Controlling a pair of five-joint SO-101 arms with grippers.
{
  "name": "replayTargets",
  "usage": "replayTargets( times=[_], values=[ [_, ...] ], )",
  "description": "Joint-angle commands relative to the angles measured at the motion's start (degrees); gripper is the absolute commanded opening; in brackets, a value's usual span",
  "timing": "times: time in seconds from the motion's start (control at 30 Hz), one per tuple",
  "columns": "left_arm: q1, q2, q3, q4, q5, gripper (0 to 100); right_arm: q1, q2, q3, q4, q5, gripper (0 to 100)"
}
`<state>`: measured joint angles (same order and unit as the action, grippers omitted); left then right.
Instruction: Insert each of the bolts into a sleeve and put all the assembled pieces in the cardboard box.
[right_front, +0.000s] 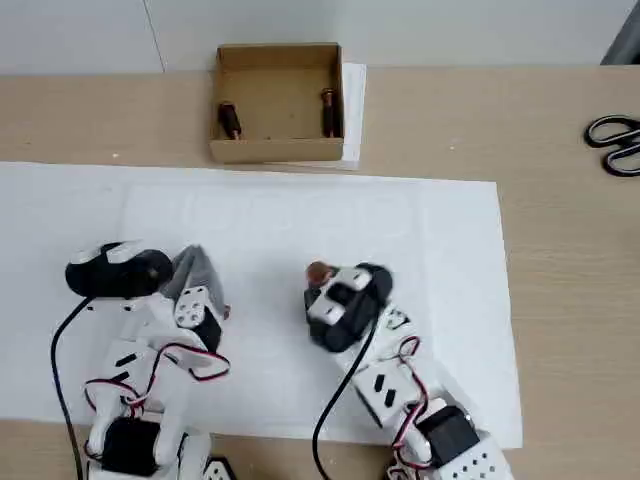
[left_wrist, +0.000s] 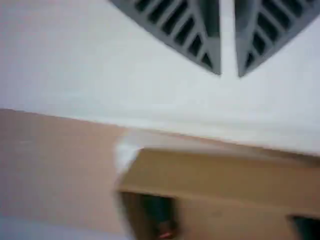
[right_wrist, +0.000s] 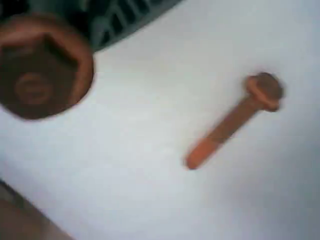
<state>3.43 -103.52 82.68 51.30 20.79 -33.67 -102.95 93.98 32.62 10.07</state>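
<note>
The cardboard box stands at the back of the table, and two dark assembled pieces lie inside it. My right gripper hovers over the middle of the white paper, shut on a copper-coloured bolt whose hex head faces the wrist camera, beside a grey finger. A second bolt lies loose on the paper by my left gripper. My left gripper is at the left over the paper. Its grey fingers are shut with nothing between them and point toward the box.
A white paper sheet covers most of the table in front of the box. Black scissors lie at the far right edge on bare wood. A white slip sticks out beside the box.
</note>
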Motion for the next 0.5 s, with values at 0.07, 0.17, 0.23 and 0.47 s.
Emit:
replayTargets(
  times=[0.07,0.17,0.23,0.47],
  values=[
    [-5.4,-0.4,0.8,-1.2,-0.4,1,8.1,-0.3,-2.6,-2.2,-1.4,0.4],
    [-5.4,-0.4,0.8,0.4,-0.4,1,9.3,-0.2,-5.5,-2.1,-1.5,0.4],
    [-5.5,-0.4,0.8,2.5,-0.4,1,10.6,0.7,-6.9,-1.9,-1.5,0.4],
    [-8.9,-0.4,-0.3,5.0,-1.4,1,17.7,25.2,-27.4,-1.7,-11.3,0.4]
  ],
)
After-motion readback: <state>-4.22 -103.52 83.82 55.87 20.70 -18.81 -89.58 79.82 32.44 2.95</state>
